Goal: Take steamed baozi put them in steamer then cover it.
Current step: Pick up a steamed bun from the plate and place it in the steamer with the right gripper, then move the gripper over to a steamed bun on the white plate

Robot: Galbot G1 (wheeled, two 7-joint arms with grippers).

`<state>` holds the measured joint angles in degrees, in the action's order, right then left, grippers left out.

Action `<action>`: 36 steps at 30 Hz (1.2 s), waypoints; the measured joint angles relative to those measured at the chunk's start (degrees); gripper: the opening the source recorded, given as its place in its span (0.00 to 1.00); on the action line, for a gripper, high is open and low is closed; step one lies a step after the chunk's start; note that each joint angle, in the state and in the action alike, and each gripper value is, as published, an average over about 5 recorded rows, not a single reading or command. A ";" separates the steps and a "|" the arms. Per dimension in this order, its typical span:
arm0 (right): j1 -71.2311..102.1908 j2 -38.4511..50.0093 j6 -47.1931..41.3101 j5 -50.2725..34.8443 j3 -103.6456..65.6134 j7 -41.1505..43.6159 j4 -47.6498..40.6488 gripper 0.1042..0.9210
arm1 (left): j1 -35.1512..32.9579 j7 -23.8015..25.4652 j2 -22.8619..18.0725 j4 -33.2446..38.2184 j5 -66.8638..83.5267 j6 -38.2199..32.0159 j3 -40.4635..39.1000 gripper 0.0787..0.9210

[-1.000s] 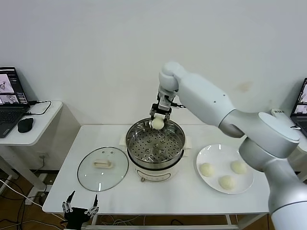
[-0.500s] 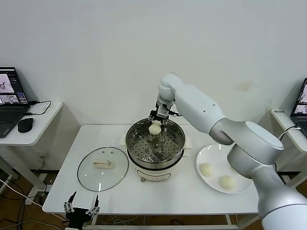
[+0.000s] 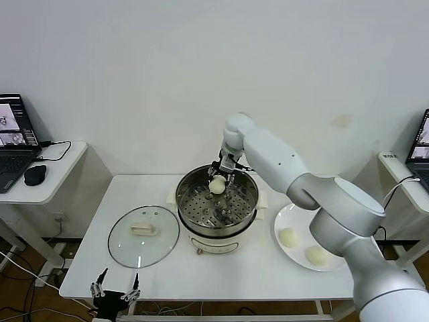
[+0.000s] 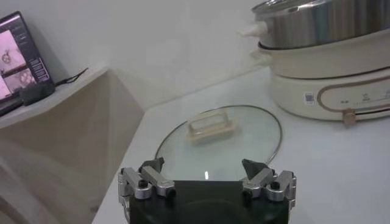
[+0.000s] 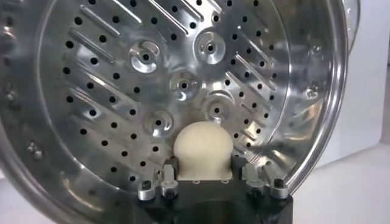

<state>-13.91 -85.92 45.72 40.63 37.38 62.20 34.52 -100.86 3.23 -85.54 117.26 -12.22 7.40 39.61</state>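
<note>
The steamer (image 3: 217, 231), a shiny steel pot on a cream-white base, stands mid-table with its perforated tray (image 5: 152, 85) bare. My right gripper (image 3: 218, 178) is opening around a cream-white baozi (image 3: 216, 184) inside the pot's far side, just above the tray; the baozi (image 5: 203, 148) fills the space between the jaws. Two more baozi (image 3: 287, 237) lie in view on the white plate (image 3: 298, 215); my right arm hides part of the plate. The glass cover (image 3: 143, 235) lies flat left of the steamer. My left gripper (image 3: 114, 292) is open, low before the table's front edge.
In the left wrist view the cover (image 4: 213, 128) lies beyond my left gripper (image 4: 204, 173), with the steamer base (image 4: 329, 79) farther off. A side table with a laptop (image 3: 13, 131) and a mouse (image 3: 35, 174) stands at the left.
My right gripper has lowered the baozi from above the pot's far rim down into the pot, close to the tray. The left arm has stayed low.
</note>
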 measured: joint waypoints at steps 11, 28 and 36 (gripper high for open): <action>-1.81 4.52 -7.63 -10.57 -0.35 6.48 6.42 0.88 | 0.03 0.38 0.27 0.42 -0.06 0.16 -0.62 0.88; -5.56 26.10 -47.70 -36.12 -0.40 14.94 30.10 0.88 | -1.05 1.60 1.98 2.89 1.39 1.39 -1.51 0.88; -3.41 38.04 -61.17 -39.27 -0.33 16.20 40.17 0.88 | -1.76 1.99 2.49 4.09 1.72 1.86 -2.43 0.88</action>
<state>-17.32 -47.88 -15.45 1.36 37.06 78.39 74.69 -102.62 5.22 -83.05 121.35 -10.51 9.26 37.18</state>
